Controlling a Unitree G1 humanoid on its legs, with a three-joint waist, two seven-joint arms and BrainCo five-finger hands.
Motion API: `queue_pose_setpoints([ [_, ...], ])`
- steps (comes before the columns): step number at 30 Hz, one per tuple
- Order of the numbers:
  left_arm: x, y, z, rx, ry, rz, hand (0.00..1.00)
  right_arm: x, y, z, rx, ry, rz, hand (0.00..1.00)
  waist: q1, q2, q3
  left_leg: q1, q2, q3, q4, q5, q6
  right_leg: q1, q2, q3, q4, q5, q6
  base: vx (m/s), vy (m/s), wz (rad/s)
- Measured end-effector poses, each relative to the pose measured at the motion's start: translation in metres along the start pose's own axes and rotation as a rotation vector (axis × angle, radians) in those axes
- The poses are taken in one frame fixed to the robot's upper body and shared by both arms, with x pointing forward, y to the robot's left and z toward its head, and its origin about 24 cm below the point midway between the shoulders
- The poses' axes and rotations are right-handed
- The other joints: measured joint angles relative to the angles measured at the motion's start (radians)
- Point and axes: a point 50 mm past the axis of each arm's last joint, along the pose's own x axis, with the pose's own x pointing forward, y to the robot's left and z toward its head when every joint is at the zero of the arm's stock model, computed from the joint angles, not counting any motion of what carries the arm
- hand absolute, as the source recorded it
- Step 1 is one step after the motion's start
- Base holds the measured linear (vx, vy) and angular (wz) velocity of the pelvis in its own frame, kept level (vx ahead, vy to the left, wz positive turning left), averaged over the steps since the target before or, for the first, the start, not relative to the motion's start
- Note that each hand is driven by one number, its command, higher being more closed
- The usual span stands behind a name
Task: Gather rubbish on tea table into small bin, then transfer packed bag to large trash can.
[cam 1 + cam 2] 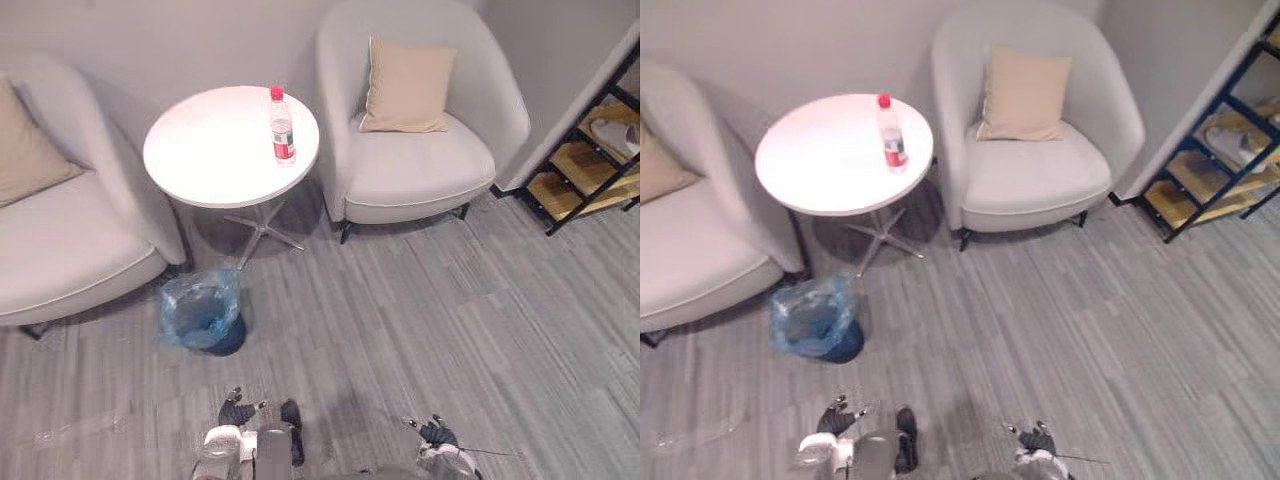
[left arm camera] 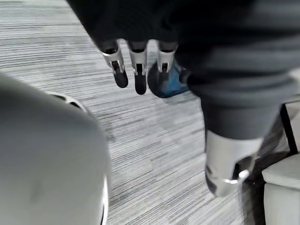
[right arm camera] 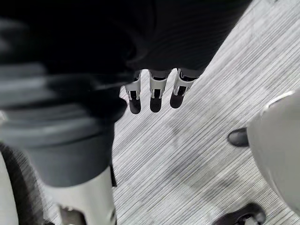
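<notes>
- One bottle [image 1: 282,125], clear with a red cap and red label, stands upright on the round white desk [image 1: 210,150], near the edge on the robot's right. It is the only rubbish I can make out up there.
- Down on the floor [image 1: 400,320] sits the small bin [image 1: 203,312], lined with a blue bag [image 1: 185,300]. It is just beside the desk's foot and close against the left armchair [image 1: 70,230].
- On the far side of the desk is the right armchair [image 1: 420,160] with a beige cushion [image 1: 407,88] propped on it. A shelf [image 1: 590,160] stands further off by the wall.
- Both hands hang low and well apart from the desk. The left hand [image 1: 238,411] has its fingers [image 2: 136,70] straight and loose, holding nothing. The right hand [image 1: 437,433] is likewise slack-fingered [image 3: 154,93] and empty.
- My reading is that the gathering step has not yet begun: the bottle is untouched and the bag lies open in the bin.
- Next, I judge, the robot must close in on the desk, lift a hand to the bottle and curl round its middle without tipping it. Then it must carry it down over the bin's mouth; bagging and the large can come after.
</notes>
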Motion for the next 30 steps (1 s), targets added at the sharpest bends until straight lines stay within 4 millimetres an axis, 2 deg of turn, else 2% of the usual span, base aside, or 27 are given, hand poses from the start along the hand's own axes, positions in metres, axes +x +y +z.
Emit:
queue_pose_setpoints([
  [1, 0.000, 0.000, -0.001, 0.015, 0.004, -0.005, 0.00, 0.000, -0.001, 0.001, -0.001, -0.004, 0.000, 0.00, -0.002, -0.002, -0.001, 0.026, -0.007, -0.001, -0.004, -0.013, 0.003, -0.036, -0.017, 0.007, 0.092, -0.001, 0.008, 0.56, 0.108, 0.15],
  [2, 0.000, -0.002, -0.003, 0.032, 0.010, -0.015, 0.00, 0.000, -0.004, 0.002, -0.009, -0.006, 0.000, 0.00, -0.006, -0.001, -0.001, 0.080, -0.016, -0.005, -0.016, -0.035, 0.005, -0.085, -0.039, 0.009, 0.222, -0.020, -0.003, 0.46, 0.034, 0.17],
  [3, -0.001, -0.004, -0.004, 0.032, 0.014, -0.020, 0.00, 0.001, -0.005, 0.003, -0.015, -0.010, 0.001, 0.00, -0.007, 0.008, 0.002, 0.144, -0.019, -0.019, -0.047, -0.037, 0.007, -0.128, -0.053, -0.008, 0.284, -0.056, -0.033, 0.46, 0.015, 0.25],
  [5, -0.001, -0.007, -0.004, 0.027, 0.017, -0.027, 0.00, 0.001, -0.007, 0.005, -0.027, -0.018, 0.003, 0.00, -0.010, 0.019, 0.004, 0.211, -0.005, -0.040, -0.088, -0.037, 0.007, -0.175, -0.051, -0.046, 0.264, -0.095, -0.070, 0.35, -0.046, 0.29],
  [6, -0.002, -0.009, -0.005, 0.024, 0.022, -0.031, 0.00, 0.001, -0.007, 0.005, -0.040, -0.020, 0.003, 0.00, -0.013, 0.022, 0.003, 0.238, 0.007, -0.056, -0.099, -0.037, 0.007, -0.207, -0.036, -0.050, 0.215, -0.116, -0.079, 0.33, -0.098, 0.41],
  [8, -0.002, -0.010, -0.006, 0.014, 0.028, -0.032, 0.00, 0.001, -0.007, 0.006, -0.044, -0.024, 0.003, 0.00, -0.027, 0.022, 0.003, 0.264, 0.034, -0.087, -0.100, -0.037, 0.007, -0.260, 0.003, -0.014, 0.075, -0.118, -0.084, 0.44, -0.235, 0.64],
  [9, -0.002, -0.010, -0.008, 0.007, 0.033, -0.028, 0.00, 0.001, -0.007, 0.007, -0.043, -0.028, 0.004, 0.00, -0.040, 0.021, 0.003, 0.286, 0.053, -0.112, -0.099, -0.045, -0.007, -0.283, 0.037, 0.036, -0.091, -0.067, -0.086, 0.49, -0.339, 0.73],
  [10, -0.003, -0.008, -0.011, 0.009, 0.038, -0.025, 0.00, 0.001, -0.008, 0.005, -0.047, -0.023, 0.004, 0.00, -0.045, 0.012, -0.003, 0.296, 0.052, -0.127, -0.096, -0.059, -0.031, -0.273, 0.048, 0.074, -0.232, 0.021, -0.088, 0.42, -0.315, 0.65],
  [11, -0.003, -0.005, -0.011, 0.011, 0.039, -0.018, 0.00, 0.000, -0.008, 0.000, -0.051, -0.009, 0.003, 0.00, -0.045, -0.008, -0.011, 0.303, 0.039, -0.143, -0.093, -0.078, -0.060, -0.268, 0.040, 0.100, -0.304, 0.128, -0.103, 0.34, -0.253, 0.43],
  [12, -0.003, -0.012, -0.013, -0.018, 0.055, -0.027, 0.00, 0.002, -0.013, 0.008, -0.050, -0.028, -0.004, 0.00, -0.042, 0.042, -0.007, 0.321, 0.088, -0.173, -0.083, -0.107, -0.090, -0.267, 0.069, 0.073, -0.231, 0.090, -0.117, 0.47, -0.334, 0.32],
  [13, -0.005, -0.020, -0.014, -0.052, 0.063, -0.044, 0.00, 0.003, -0.019, 0.011, -0.062, -0.033, -0.017, 0.00, -0.041, 0.073, -0.018, 0.320, 0.110, -0.192, -0.060, -0.108, -0.093, -0.261, 0.086, 0.056, -0.210, 0.036, -0.129, 0.38, -0.271, 0.29],
  [14, -0.005, -0.024, -0.014, -0.060, 0.064, -0.050, 0.00, 0.003, -0.021, 0.011, -0.059, -0.032, -0.021, 0.00, -0.043, 0.083, -0.016, 0.311, 0.123, -0.196, -0.031, -0.107, -0.094, -0.249, 0.087, 0.037, -0.208, 0.019, -0.136, 0.40, -0.300, 0.44],
  [15, -0.005, -0.028, -0.014, -0.083, 0.065, -0.053, 0.00, 0.003, -0.022, 0.011, -0.059, -0.035, -0.023, 0.00, -0.050, 0.098, -0.016, 0.267, 0.146, -0.207, 0.074, -0.103, -0.101, -0.217, 0.095, 0.010, -0.216, 0.000, -0.149, 0.30, -0.242, 0.69],
  [16, -0.005, -0.031, -0.011, -0.105, 0.059, -0.060, 0.00, 0.003, -0.021, 0.011, -0.062, -0.035, -0.021, 0.00, -0.054, 0.104, -0.016, 0.179, 0.176, -0.225, 0.267, -0.073, -0.132, -0.169, 0.101, -0.023, -0.241, -0.022, -0.156, 0.36, -0.283, 0.72],
  [17, -0.005, -0.032, -0.009, -0.111, 0.050, -0.062, 0.00, 0.002, -0.021, 0.010, -0.070, -0.032, -0.018, 0.00, -0.054, 0.104, -0.015, 0.135, 0.196, -0.223, 0.364, -0.057, -0.141, -0.142, 0.106, -0.035, -0.258, -0.028, -0.162, 0.27, -0.201, 0.68],
  [18, -0.005, -0.032, -0.004, -0.116, 0.027, -0.065, 0.00, 0.002, -0.020, 0.007, -0.085, -0.027, -0.015, 0.00, -0.046, 0.102, -0.012, 0.061, 0.234, -0.200, 0.520, -0.058, -0.140, -0.089, 0.111, -0.066, -0.287, -0.038, -0.175, 0.21, -0.133, 0.43],
  [19, -0.005, -0.031, -0.002, -0.117, 0.014, -0.062, 0.00, 0.001, -0.020, 0.005, -0.092, -0.022, -0.013, 0.00, -0.041, 0.096, -0.009, 0.028, 0.252, -0.167, 0.580, -0.060, -0.140, -0.053, 0.111, -0.082, -0.305, -0.045, -0.180, 0.25, -0.132, 0.44],
  [21, -0.004, -0.032, 0.002, -0.119, -0.002, -0.062, 0.00, 0.000, -0.020, -0.001, -0.064, -0.005, -0.017, 0.00, -0.038, 0.085, -0.004, -0.035, 0.280, -0.058, 0.598, -0.082, -0.105, 0.030, 0.107, -0.115, -0.362, -0.054, -0.176, 0.23, -0.064, 0.39],
  [23, -0.004, -0.032, 0.005, -0.117, -0.012, -0.065, 0.00, -0.001, -0.020, -0.002, -0.046, -0.001, -0.022, 0.00, -0.036, 0.079, -0.006, -0.062, 0.264, 0.015, 0.485, -0.091, -0.098, 0.065, 0.090, -0.137, -0.394, -0.056, -0.166, 0.23, 0.037, 0.33],
  [25, -0.004, -0.032, 0.007, -0.108, -0.017, -0.067, 0.00, -0.001, -0.019, -0.003, -0.028, 0.003, -0.026, 0.00, -0.036, 0.070, -0.001, -0.069, 0.212, 0.067, 0.283, -0.072, -0.080, 0.096, 0.060, -0.150, -0.408, -0.066, -0.143, 0.28, 0.111, 0.35],
  [26, -0.003, -0.033, 0.008, -0.093, -0.022, -0.073, 0.00, -0.001, -0.020, -0.004, -0.027, 0.005, -0.028, 0.00, -0.036, 0.069, 0.001, -0.065, 0.178, 0.080, 0.158, -0.025, -0.075, 0.106, 0.048, -0.156, -0.409, -0.074, -0.127, 0.30, 0.159, 0.21],
  [27, -0.002, -0.031, 0.009, -0.061, -0.024, -0.077, 0.00, -0.002, -0.021, -0.009, -0.018, 0.026, -0.036, 0.00, -0.015, 0.052, -0.001, -0.027, 0.122, 0.080, 0.062, 0.062, -0.065, 0.120, 0.029, -0.126, -0.409, -0.084, -0.098, 0.35, 0.167, 0.21],
  [30, 0.001, -0.021, 0.008, 0.001, -0.021, -0.067, 0.00, -0.002, -0.013, -0.014, -0.024, 0.050, -0.012, 0.00, -0.014, 0.013, -0.011, -0.018, 0.079, 0.080, 0.059, 0.034, -0.037, 0.143, 0.005, -0.076, -0.459, -0.058, -0.080, 0.32, 0.191, 0.19],
])
